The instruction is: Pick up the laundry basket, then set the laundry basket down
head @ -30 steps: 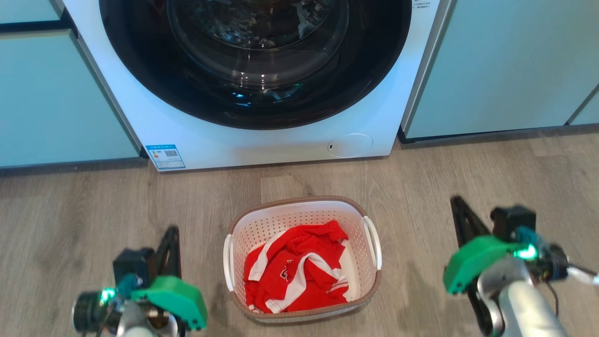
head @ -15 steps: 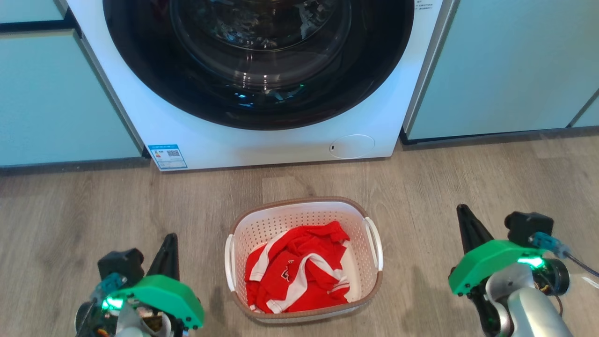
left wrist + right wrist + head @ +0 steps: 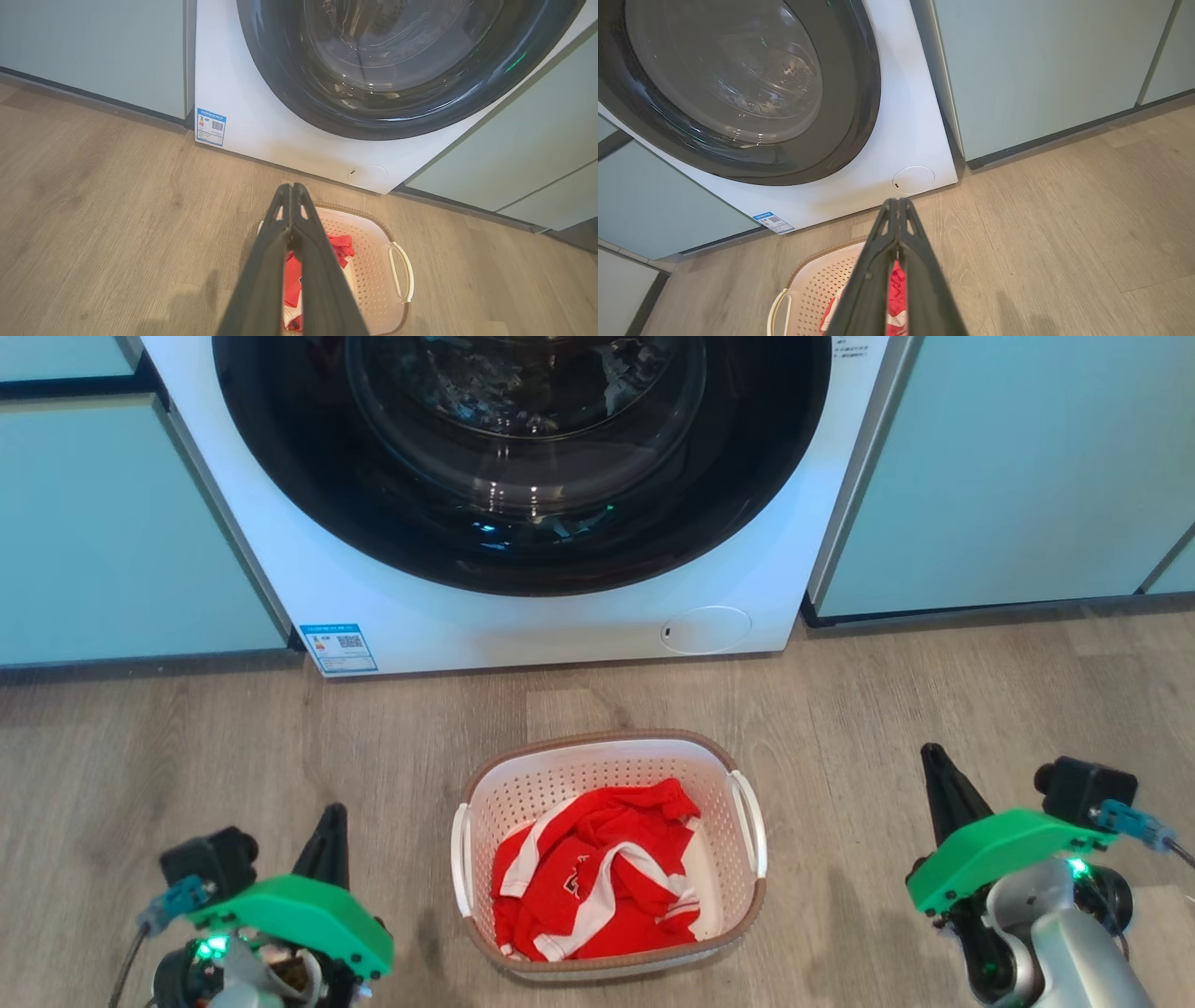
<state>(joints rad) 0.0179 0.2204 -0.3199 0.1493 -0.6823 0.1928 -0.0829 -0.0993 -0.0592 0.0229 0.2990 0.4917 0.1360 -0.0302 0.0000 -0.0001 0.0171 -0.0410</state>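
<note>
While the laundry basket [image 3: 597, 775] is seen resting on the wooden floor [image 3: 187, 756], just in front of the washing machine [image 3: 523, 616], it is flanked by both claws and touched by neither. The left claw [image 3: 331, 817] is held low at the basket's left, clear of its white handle. In the left wrist view its two dark fingers are pressed together at the tips, with nothing gripped. The right claw [image 3: 934, 761] is held further off to the basket's right, its fingers likewise drawn fully together and empty in the right wrist view. A red-and-white garment [image 3: 597, 887] is bundled inside the basket. At the machine's lower left corner a blue-edged sticker [image 3: 339, 648] with a QR code is noted, but its print cannot be read. A round cap [image 3: 707, 628] is set low on the machine's front, and pale green cabinet doors [image 3: 1008, 476] are ranged on either side.
</note>
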